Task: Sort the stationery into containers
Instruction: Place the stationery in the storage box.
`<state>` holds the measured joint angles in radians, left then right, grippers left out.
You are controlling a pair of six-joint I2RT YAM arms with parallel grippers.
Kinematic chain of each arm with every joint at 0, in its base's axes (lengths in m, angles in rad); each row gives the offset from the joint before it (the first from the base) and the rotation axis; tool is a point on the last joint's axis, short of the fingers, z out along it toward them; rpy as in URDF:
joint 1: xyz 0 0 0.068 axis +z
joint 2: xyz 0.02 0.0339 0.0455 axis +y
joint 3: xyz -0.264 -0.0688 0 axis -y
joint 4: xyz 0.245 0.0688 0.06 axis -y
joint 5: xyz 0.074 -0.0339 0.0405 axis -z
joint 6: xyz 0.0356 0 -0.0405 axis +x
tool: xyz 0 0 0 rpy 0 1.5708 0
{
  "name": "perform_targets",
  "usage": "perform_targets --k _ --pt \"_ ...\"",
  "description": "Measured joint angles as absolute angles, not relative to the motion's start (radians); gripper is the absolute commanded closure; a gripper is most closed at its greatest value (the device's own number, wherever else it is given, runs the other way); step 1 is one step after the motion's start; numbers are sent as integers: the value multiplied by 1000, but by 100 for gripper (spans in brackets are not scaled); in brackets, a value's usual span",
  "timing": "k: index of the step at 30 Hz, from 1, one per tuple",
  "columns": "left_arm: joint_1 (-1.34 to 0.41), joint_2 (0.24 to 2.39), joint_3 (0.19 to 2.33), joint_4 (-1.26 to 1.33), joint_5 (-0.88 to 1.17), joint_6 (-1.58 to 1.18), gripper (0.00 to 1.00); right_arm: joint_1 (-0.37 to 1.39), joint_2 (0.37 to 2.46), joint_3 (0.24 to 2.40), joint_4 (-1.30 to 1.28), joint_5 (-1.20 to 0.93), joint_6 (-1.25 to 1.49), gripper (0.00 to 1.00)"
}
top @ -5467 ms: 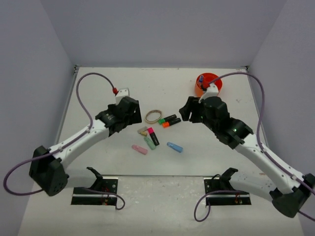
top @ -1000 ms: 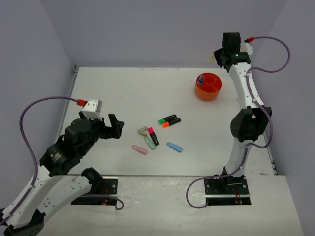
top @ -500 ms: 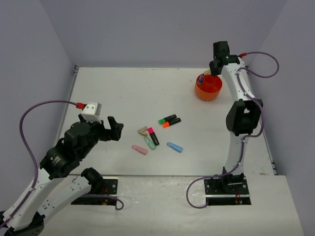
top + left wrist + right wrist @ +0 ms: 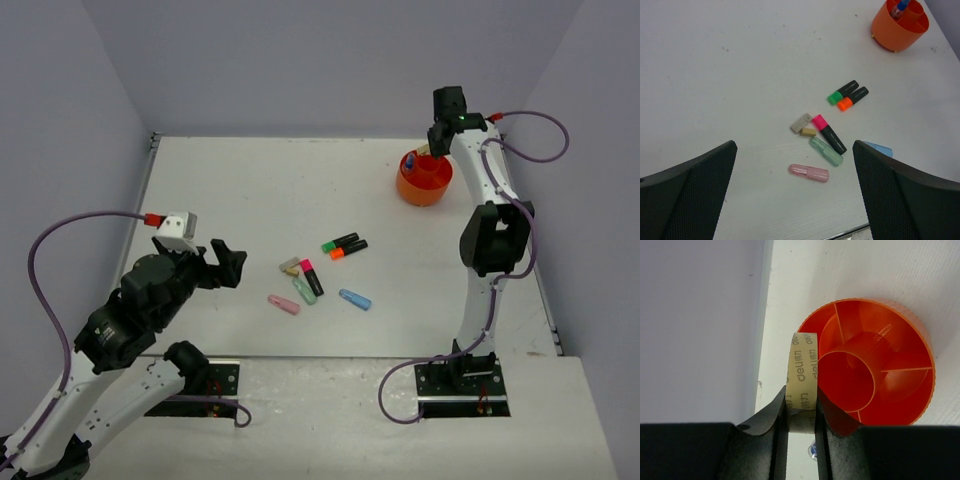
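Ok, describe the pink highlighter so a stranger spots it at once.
On the table, find the cluster near the middle, away from the orange tub. The highlighter lies beside the green eraser. Alone among three black ones, its cap is pink.

The left jaws hide half the pale blue eraser. The lower end of the tan printed band disappears between the right jaws, which mask part of the round orange plastic tub.
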<state>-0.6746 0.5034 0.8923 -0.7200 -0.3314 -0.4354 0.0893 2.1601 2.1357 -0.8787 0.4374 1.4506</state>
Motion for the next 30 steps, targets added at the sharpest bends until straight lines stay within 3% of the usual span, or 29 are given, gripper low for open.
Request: perform_targets --k 6,8,27,30 --pt "-675 488 890 -720 -341 -437 0 80 2163 2136 -879 437 1451 95" --pt "-675 485 890 -720 -344 -438 0 78 2167 2136 -879 437 1451 100" --pt "-675 470 886 -720 -357 -453 0 76 2174 2129 -871 432 1452 100" --pt "-675 466 886 -720 -361 -454 0 76 2174 2129 -871 431 1452 96"
